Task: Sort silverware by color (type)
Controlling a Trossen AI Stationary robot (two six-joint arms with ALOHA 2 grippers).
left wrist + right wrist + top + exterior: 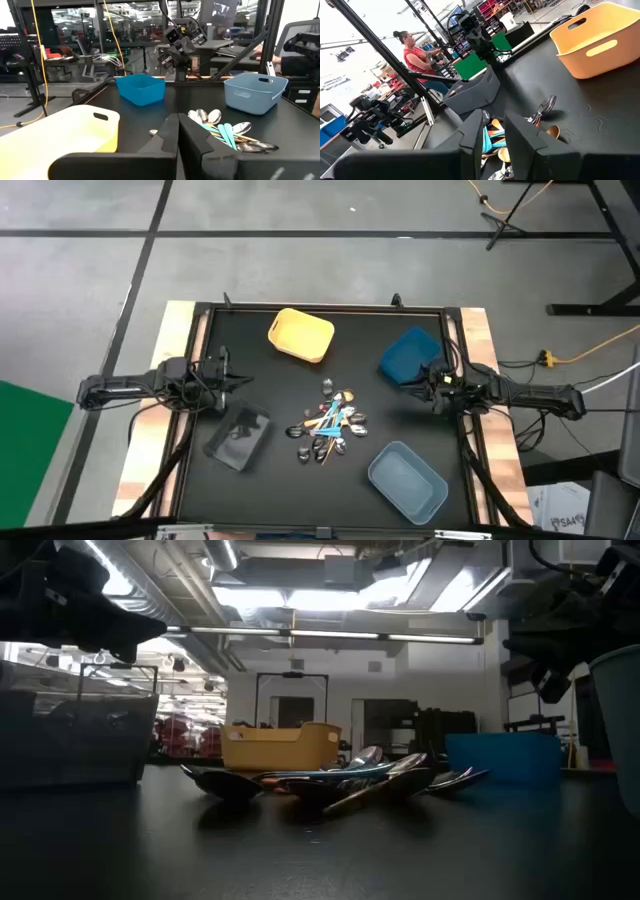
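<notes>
The silverware (330,425) lies in a loose heap at the middle of the black table: silver spoons, light-blue handles and a gold piece. The low view shows the heap (340,780) resting flat on the table. My left gripper (225,380) hangs shut over the table's left side, above the clear bin, with the heap (225,132) ahead of it. My right gripper (432,385) hovers over the right side beside the blue bin. Its fingers (495,122) stand a little apart with nothing between them, facing the heap (495,137).
Four bins ring the heap: a yellow bin (300,333) at the far side, a blue bin (410,355) at far right, a grey-blue bin (407,478) at near right, and a clear bin (238,437) at near left. A person (412,55) sits beyond the table.
</notes>
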